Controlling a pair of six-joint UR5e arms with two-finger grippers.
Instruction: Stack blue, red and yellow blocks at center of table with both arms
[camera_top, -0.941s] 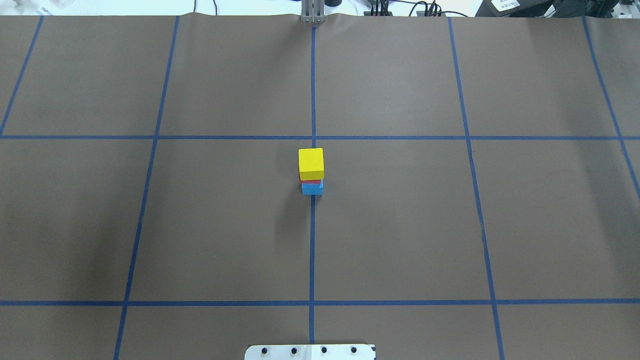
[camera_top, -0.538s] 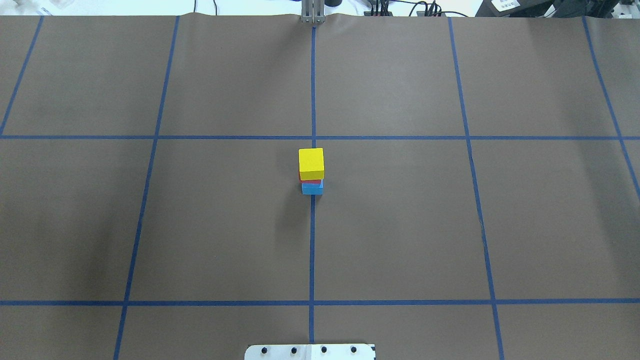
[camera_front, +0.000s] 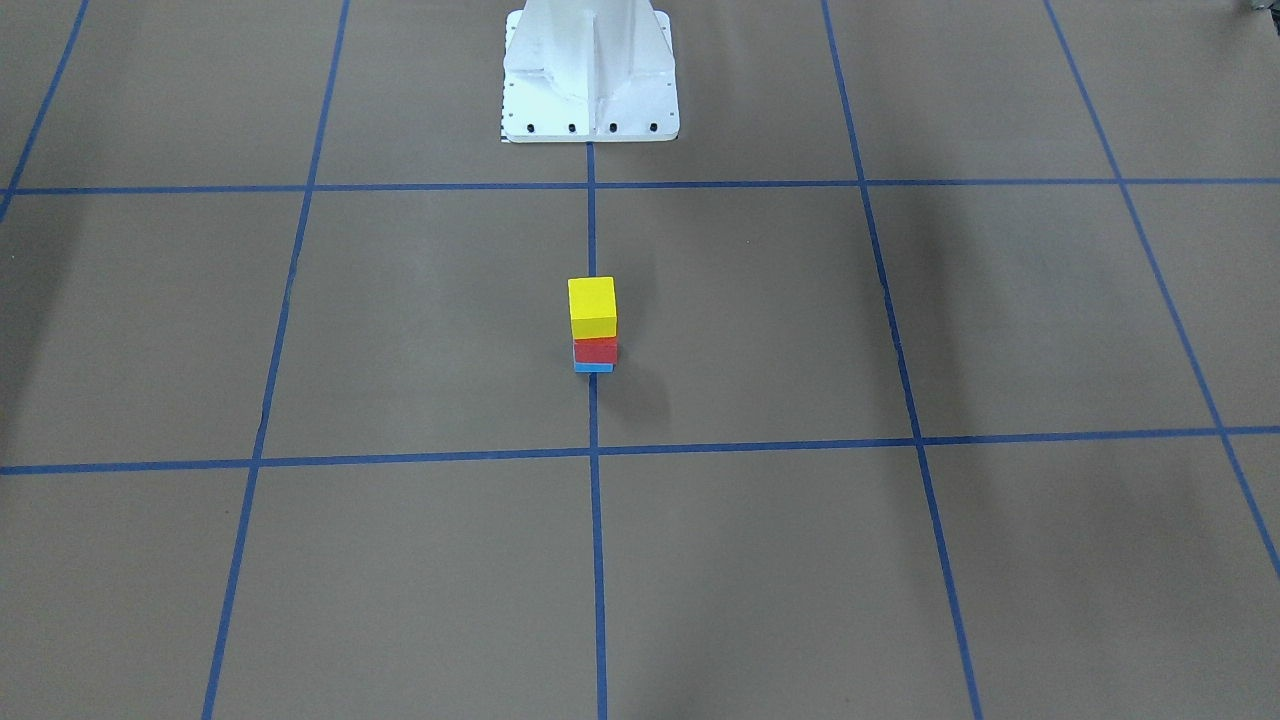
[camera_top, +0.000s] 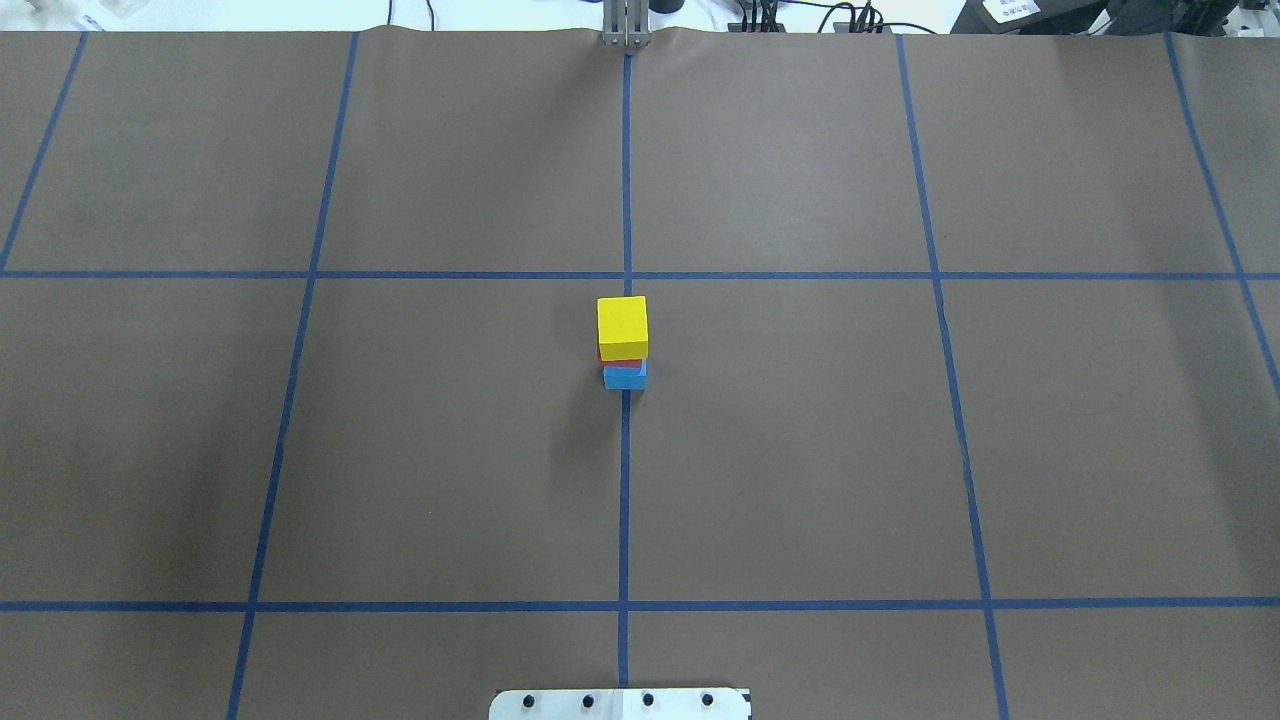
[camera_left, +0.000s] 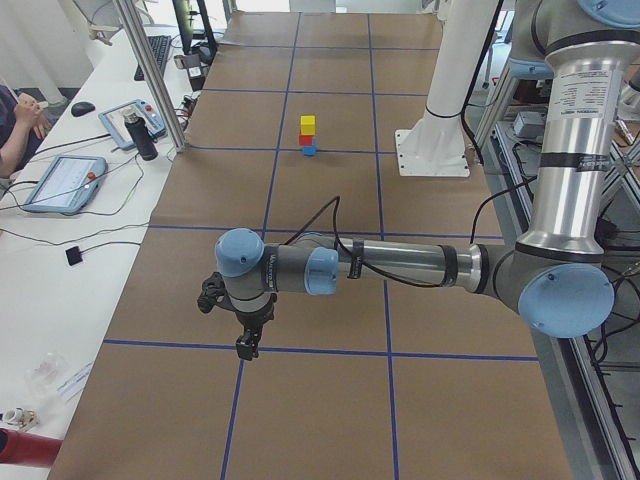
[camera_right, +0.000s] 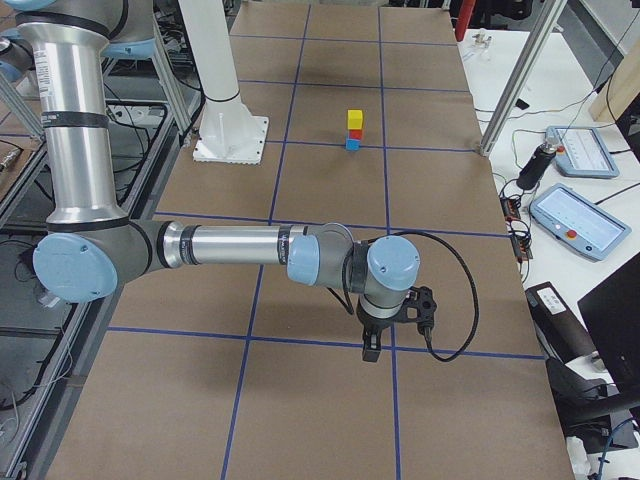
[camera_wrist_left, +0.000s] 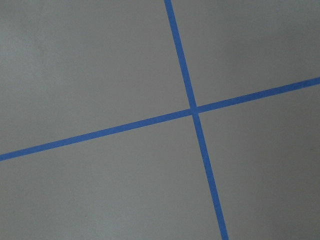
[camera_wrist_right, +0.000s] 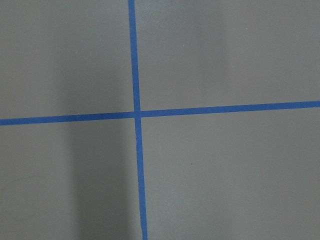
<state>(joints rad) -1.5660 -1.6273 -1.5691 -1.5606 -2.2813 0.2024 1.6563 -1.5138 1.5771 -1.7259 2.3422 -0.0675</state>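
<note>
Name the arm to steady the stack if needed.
Left by default only; neither has a visible edge. The stack stands finished at centre, while the left hand and right hand each hang over a tape crossing toward their own side, seemingly equally far off.

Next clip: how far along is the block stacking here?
Done, apparently: the yellow block sits on the red block, which sits on the blue block, on the centre tape line. In hand: nothing; the left gripper and right gripper hang far from the stack, and the wrist views show no block. Left: nothing evident.
</note>
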